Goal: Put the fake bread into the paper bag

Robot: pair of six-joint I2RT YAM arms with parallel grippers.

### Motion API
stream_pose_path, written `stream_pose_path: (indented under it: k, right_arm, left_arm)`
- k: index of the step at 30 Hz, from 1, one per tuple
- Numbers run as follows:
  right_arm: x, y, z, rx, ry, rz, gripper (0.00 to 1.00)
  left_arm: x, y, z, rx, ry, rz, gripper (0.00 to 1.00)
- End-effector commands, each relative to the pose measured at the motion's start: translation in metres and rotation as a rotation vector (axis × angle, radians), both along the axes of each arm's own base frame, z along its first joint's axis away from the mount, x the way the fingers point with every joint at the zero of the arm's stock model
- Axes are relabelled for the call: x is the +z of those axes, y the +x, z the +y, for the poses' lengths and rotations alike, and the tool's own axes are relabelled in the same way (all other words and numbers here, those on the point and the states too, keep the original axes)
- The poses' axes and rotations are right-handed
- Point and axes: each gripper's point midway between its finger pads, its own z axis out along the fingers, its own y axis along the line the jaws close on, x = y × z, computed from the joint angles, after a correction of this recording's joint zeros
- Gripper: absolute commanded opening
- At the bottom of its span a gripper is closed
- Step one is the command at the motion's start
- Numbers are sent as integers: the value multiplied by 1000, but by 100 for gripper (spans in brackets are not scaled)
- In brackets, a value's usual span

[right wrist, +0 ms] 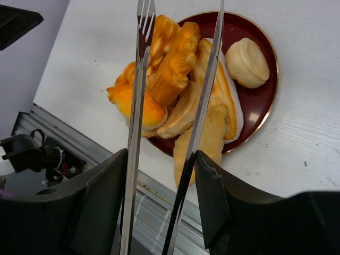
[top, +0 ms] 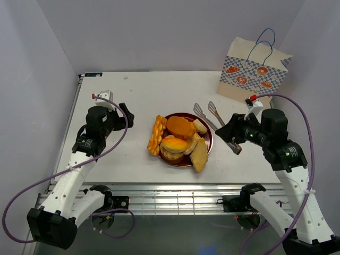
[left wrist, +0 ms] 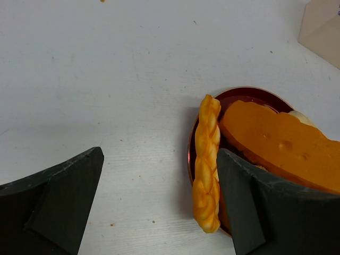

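Holding tongs (right wrist: 135, 106) half-squeezed, right fingers (right wrist: 101, 212) should straddle one bread (right wrist: 170, 74) squarely before pinching; left fingers (left wrist: 58, 196) gape empty.

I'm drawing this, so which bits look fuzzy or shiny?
Right wrist view: the tongs blur near the lens, and the red plate has a white glint. Left wrist view: the braided stick looks sharp. Top view: even light, faint shadows.

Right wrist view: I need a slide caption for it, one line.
Right gripper holds metal tongs near the fake bread piled on a dark red plate.
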Motion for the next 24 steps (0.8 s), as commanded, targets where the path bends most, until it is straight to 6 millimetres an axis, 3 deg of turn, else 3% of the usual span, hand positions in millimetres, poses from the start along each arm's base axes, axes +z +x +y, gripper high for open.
stream_pose_path:
  k: [1,4,24]
  right_arm:
    - [1,-17,19,85,113,43,58]
    - [-13,-22,21,81,142,88,57]
    - [-43,-33,30,99,207,176,59]
  left_arm:
    - [17,3,3,18,4,-38,98]
    - [16,3,2,15,4,-34,98]
    - [12,4,4,18,21,-21,98]
